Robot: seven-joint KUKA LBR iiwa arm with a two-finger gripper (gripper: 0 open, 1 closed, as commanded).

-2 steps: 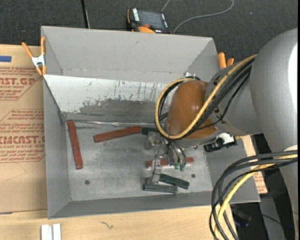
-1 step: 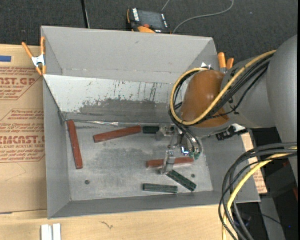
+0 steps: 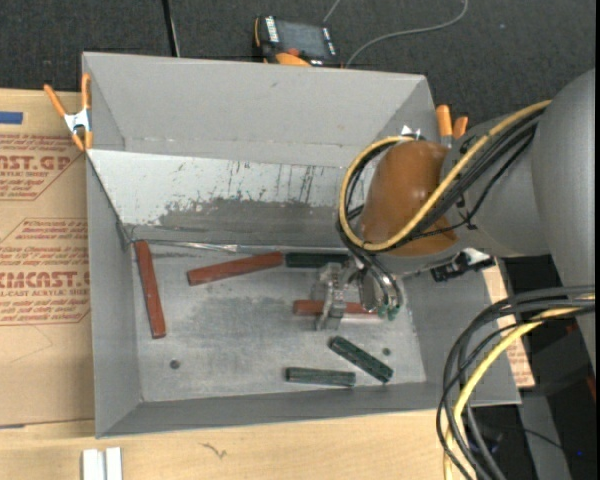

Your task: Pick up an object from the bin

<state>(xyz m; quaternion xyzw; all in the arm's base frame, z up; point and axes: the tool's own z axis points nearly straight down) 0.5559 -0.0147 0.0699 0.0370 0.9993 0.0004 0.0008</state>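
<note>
My gripper [image 3: 336, 301] is low over the bin floor, right of centre, under the orange wrist cover. A short red-brown bar [image 3: 306, 308] lies flat directly beneath it, its left end sticking out past the gripper. Just behind the gripper lies a dark green bar [image 3: 315, 260]. In front of it, a second dark green bar [image 3: 361, 359] lies at a slant. A third dark green bar [image 3: 320, 376] rests near the front wall.
A long red-brown bar [image 3: 236, 267] lies slanted in the middle of the floor. Another red-brown bar [image 3: 150, 290] runs along the left wall. The arm and its cables hang over the bin's right side.
</note>
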